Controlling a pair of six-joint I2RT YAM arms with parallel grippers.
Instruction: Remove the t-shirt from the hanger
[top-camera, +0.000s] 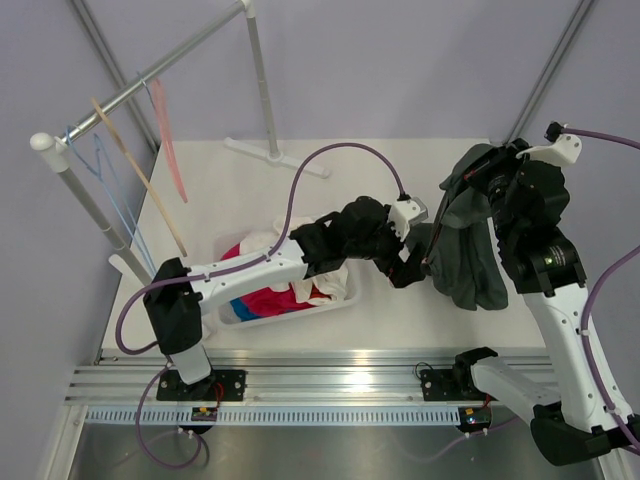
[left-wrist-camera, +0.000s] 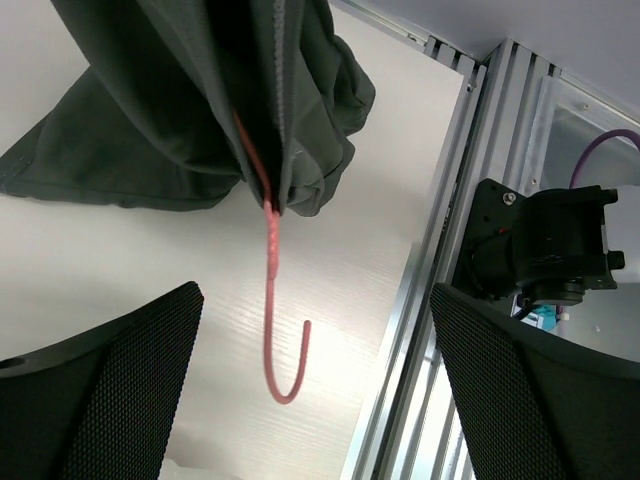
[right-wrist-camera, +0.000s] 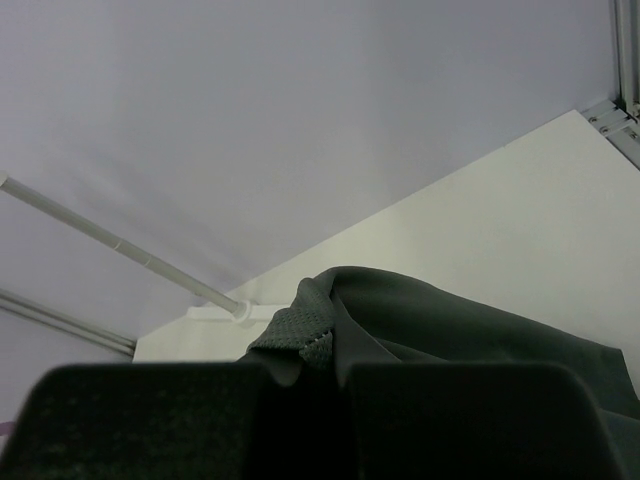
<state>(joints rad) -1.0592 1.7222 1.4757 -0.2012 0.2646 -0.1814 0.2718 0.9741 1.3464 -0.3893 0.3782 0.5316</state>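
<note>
The dark grey t-shirt (top-camera: 470, 255) hangs bunched from my right gripper (top-camera: 482, 182), which is shut on its top fold above the table's right side. In the right wrist view the cloth (right-wrist-camera: 450, 330) is pinched between the fingers (right-wrist-camera: 150, 420). The salmon-pink hanger (left-wrist-camera: 270, 320) is still inside the shirt (left-wrist-camera: 180, 120); only its stem and hook stick out of the lower edge, the hook hanging free. My left gripper (top-camera: 418, 262) is just left of the shirt, open and empty, with the hook in front of and between its fingers (left-wrist-camera: 100, 390).
A white basket (top-camera: 352, 292) holding white and red clothes sits under my left arm. A clothes rail (top-camera: 150, 85) at back left carries a thick pink hanger (top-camera: 168, 140), a beige one (top-camera: 140, 180) and blue ones (top-camera: 105, 180). An aluminium rail (left-wrist-camera: 440, 260) runs along the near edge.
</note>
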